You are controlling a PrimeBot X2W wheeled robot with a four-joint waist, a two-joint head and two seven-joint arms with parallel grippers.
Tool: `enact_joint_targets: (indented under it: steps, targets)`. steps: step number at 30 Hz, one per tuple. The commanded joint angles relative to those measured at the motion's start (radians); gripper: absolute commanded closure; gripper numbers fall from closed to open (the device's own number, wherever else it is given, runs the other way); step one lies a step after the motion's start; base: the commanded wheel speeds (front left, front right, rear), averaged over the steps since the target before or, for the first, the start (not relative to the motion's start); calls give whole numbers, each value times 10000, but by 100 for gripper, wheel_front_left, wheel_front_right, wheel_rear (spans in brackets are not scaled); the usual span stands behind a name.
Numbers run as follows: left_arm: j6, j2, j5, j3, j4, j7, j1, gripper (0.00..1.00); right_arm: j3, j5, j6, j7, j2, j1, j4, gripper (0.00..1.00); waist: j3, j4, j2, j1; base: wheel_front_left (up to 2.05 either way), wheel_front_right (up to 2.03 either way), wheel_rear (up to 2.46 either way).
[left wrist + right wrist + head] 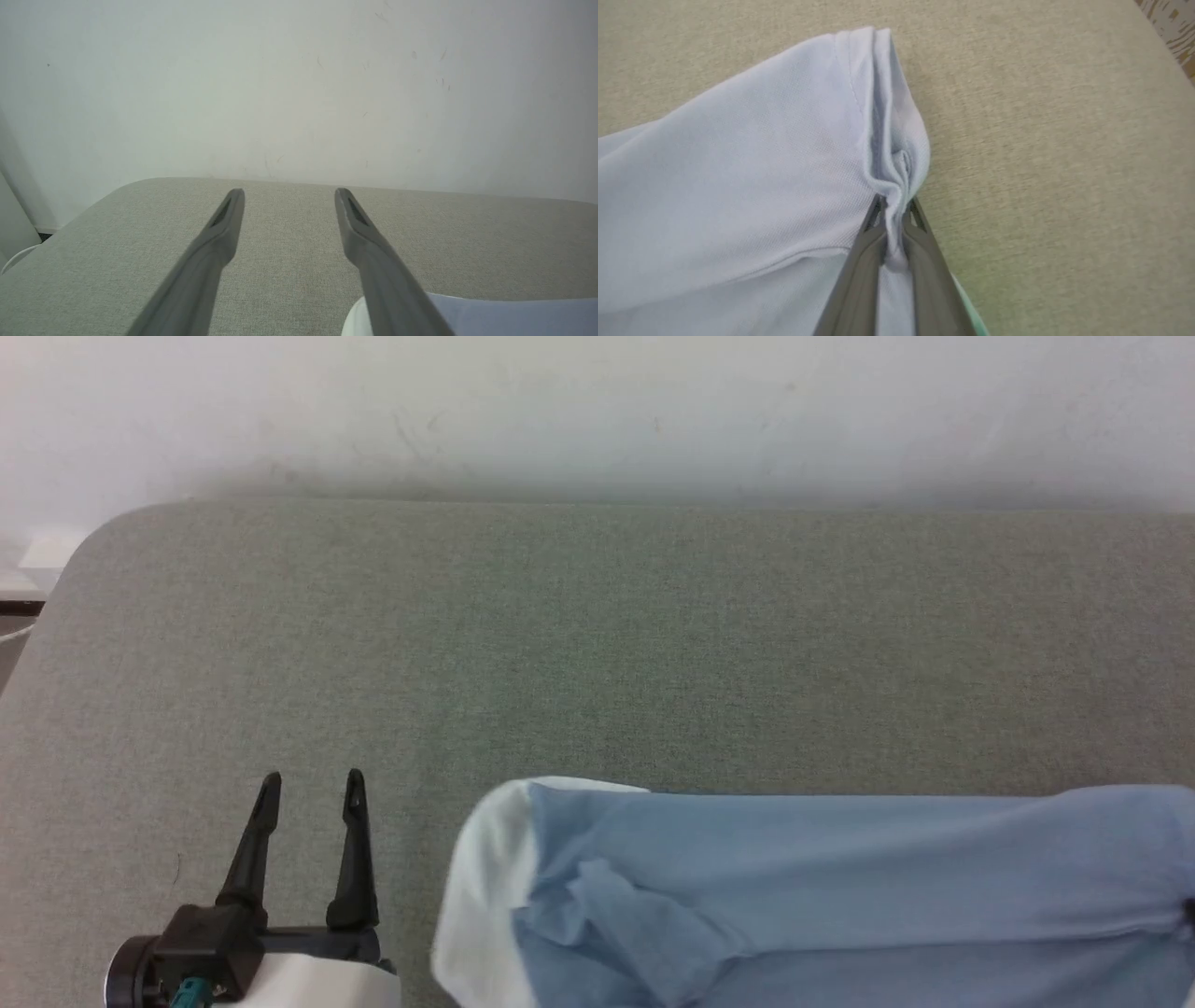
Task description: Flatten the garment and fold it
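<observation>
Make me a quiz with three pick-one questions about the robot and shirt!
1. Where is the shirt on the grey table? A. far left corner B. near edge, right of the left gripper C. far edge
2. What colour is the shirt? A. red B. yellow C. light blue
3. How are the fingers of the right gripper? A. shut on the shirt B. wide open C. holding a cup
1 B: the head view shows it beside the left gripper. 2 C: its fabric is pale blue. 3 A: they pinch its bunched edge.
</observation>
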Motion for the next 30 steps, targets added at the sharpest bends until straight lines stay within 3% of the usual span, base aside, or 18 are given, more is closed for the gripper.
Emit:
enact_joint_targets:
  steps: [1,6,10,21,26,30]
  targets:
    - [-39,-39,99,31,21,-49,-167,0,-141,-127,-21,-98,-180,-196,96,100,11,6,0,-1,0,0,0]
    - [-86,-56,79,2,87,-49,-196,0,-197,-364,-21,-164,-624,-587,669,100,-37,93,0,-1,0,0,0]
    - [-86,-62,48,30,131,-49,-144,0,317,-303,-21,156,-705,-472,239,100,-199,137,0,-1,0,0,0]
    - [7,-67,-162,-140,208,-49,100,0,2429,711,-21,2574,-716,953,-3538,100,-664,369,0,-1,0,0,0]
    - [45,-67,-235,-291,203,-49,138,0,3648,1562,-21,3455,-291,856,-5117,100,-694,612,0,-1,0,0,0]
    - [47,-67,-274,-410,206,-49,105,0,4633,2105,-21,3825,229,308,-5668,100,-600,854,0,-1,0,0,0]
